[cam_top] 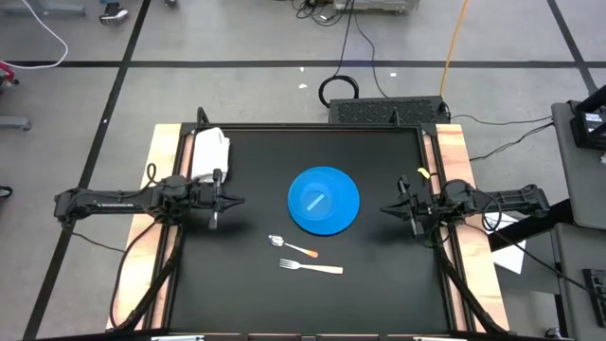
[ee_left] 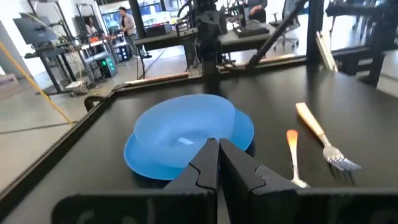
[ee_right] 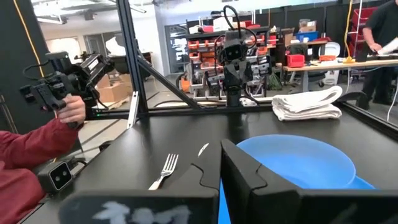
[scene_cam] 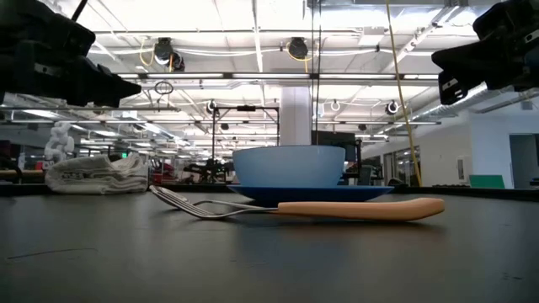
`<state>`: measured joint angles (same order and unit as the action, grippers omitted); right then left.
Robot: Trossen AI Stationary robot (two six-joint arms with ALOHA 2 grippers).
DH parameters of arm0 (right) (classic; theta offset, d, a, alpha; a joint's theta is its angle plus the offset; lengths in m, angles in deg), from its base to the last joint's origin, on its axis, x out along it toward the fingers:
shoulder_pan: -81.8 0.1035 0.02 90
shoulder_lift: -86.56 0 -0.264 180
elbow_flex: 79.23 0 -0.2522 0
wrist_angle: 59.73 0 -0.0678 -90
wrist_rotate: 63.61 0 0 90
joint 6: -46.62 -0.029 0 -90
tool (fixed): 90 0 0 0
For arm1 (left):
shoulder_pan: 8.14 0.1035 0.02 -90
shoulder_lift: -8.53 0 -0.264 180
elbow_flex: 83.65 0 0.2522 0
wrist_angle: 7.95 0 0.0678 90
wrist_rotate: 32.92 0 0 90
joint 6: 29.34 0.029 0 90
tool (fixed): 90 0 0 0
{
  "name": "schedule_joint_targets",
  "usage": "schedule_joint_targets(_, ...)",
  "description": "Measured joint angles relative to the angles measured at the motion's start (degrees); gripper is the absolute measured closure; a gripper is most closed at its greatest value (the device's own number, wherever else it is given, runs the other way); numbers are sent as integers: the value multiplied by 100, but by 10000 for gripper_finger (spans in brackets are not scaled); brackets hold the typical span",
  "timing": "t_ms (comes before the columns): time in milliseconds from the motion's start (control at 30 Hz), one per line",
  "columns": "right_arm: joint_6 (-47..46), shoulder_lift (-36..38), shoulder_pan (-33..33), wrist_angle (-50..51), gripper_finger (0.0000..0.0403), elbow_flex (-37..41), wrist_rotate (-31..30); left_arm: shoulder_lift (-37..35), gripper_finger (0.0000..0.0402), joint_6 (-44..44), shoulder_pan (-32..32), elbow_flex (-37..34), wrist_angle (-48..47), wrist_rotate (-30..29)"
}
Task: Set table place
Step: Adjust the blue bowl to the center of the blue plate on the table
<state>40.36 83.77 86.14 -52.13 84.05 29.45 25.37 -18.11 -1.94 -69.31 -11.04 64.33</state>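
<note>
Table surface (cam_top: 246,294), matte black, square, wooden side strips. Round glossy blue plastic bowl on matching plate (cam_top: 324,200) at centre; wood-handled metal fork (cam_top: 311,267) and spoon (cam_top: 293,246) toward near edge; folded white cloth (cam_top: 211,152) at far left corner. Left fingers (cam_top: 214,221) barely parted, right fingers (cam_top: 417,227) clenched, both empty.

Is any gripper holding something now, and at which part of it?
No. The left gripper and the right gripper are both shut on nothing, above the table.
</note>
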Motion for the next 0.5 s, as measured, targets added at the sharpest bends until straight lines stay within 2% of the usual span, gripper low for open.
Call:
schedule_joint_targets(300,-211,-27,-2,-463,401,-46,-1,2,382,-87,0,0,-14,-435)
schedule_joint_targets(400,-271,-224,25,-451,382,-85,1,2,382,-126,0,0,-11,-437)
schedule_joint_targets(500,-271,-580,26,-821,345,-109,1,2,382,-213,0,0,-11,-437)
